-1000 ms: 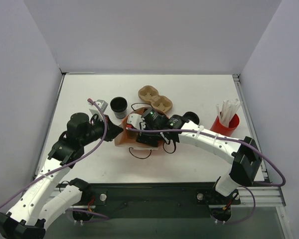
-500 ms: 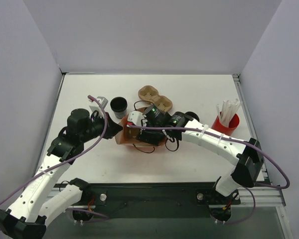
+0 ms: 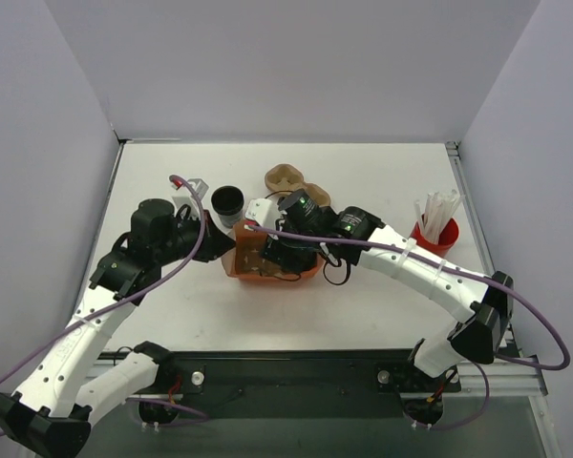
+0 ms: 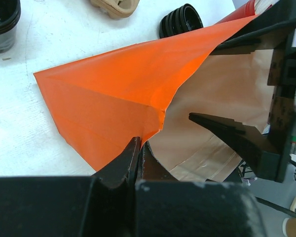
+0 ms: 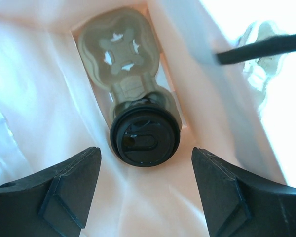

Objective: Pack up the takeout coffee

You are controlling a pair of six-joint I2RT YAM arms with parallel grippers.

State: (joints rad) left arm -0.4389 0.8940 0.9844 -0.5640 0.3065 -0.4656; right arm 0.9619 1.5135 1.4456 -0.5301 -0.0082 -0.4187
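The takeout coffee [image 5: 145,136], a black cup with a black lid, stands at the bottom of the orange bag [image 3: 258,269] in one socket of a cardboard carrier [image 5: 119,49]. My right gripper [image 5: 145,159] is inside the bag above the cup, open, its fingers apart on either side and not touching the lid. My left gripper [image 4: 139,148] is shut on the bag's orange rim [image 4: 113,94] and holds the mouth open. In the top view the right wrist [image 3: 296,215] covers the bag's mouth, and the left gripper [image 3: 224,246] is at the bag's left side.
A lidless black cup [image 3: 228,201] stands left of the bag. Another cardboard carrier [image 3: 285,178] lies behind it. A stack of black lids [image 4: 180,19] sits beyond the bag. A red cup of white straws [image 3: 432,234] is at the right.
The right wrist has risen, and its jaws have narrowed somewhat. The left gripper keeps its hold on the bag's rim and has hardly moved.
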